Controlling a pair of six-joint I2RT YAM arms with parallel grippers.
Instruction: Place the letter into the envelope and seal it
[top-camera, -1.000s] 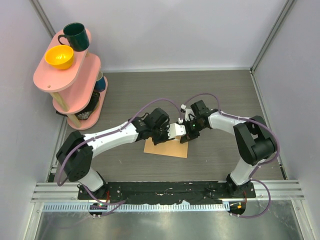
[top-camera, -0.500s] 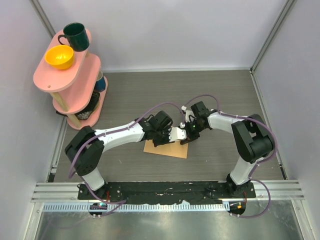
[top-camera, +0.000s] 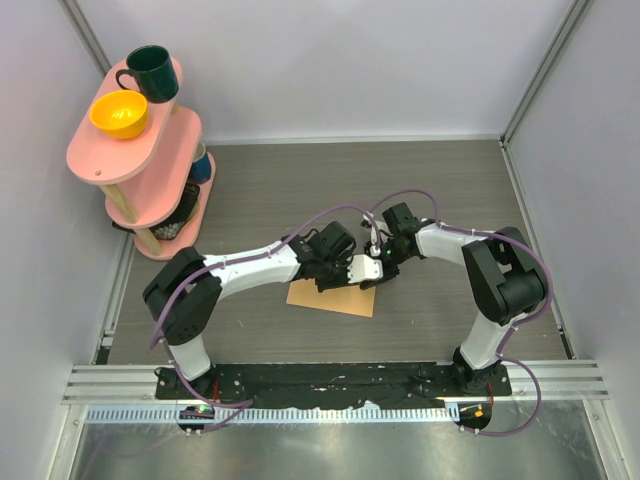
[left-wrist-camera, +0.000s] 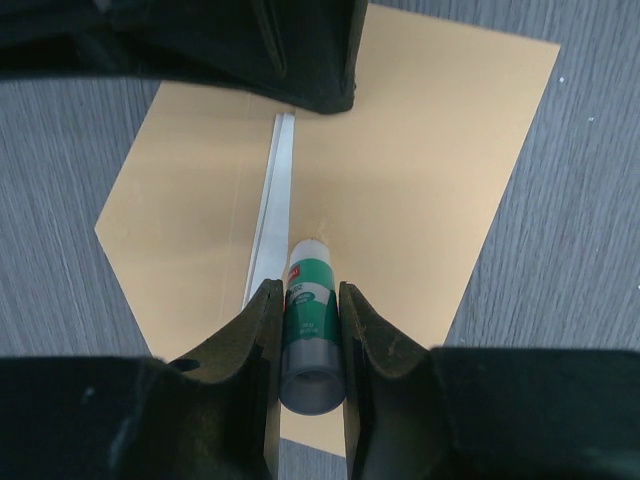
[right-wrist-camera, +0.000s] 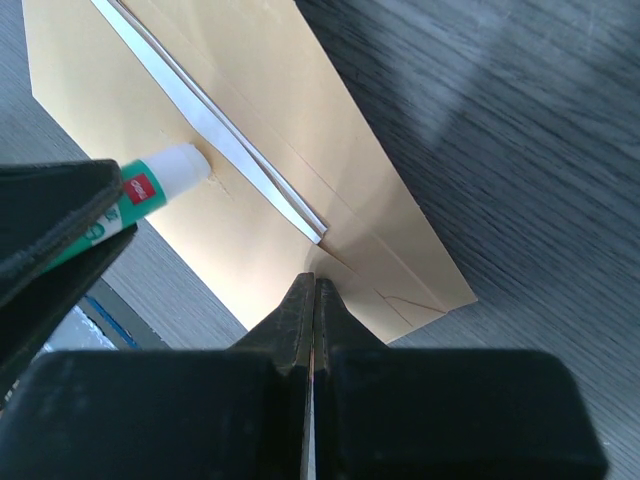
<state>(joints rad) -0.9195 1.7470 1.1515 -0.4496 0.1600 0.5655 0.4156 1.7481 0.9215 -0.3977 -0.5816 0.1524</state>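
Overhead first: envelope lies flat on the desk, mid-desk, just in front of both arms. Left gripper and right gripper meet above its far edge, almost touching each other. Pink shelf stands at the far left corner, with a green mug and a yellow bowl on top.

Left wrist: left jaws are clamped narrow on a glue stick with a green and white label, white tip pointing down onto the envelope. The tip sits just beside a thin white strip that runs along the flap fold. Flap is open and flat on the desk, pointing left in this view. Cannot tell whether the strip is the letter edge. The dark body of the other gripper covers the envelope's top edge.

Right wrist: right jaws are fully closed with nothing between them, tips pressed down on the envelope near its long edge, close to the end of the white strip. The glue stick comes in from the left, its tip on the tan paper just beside the strip.
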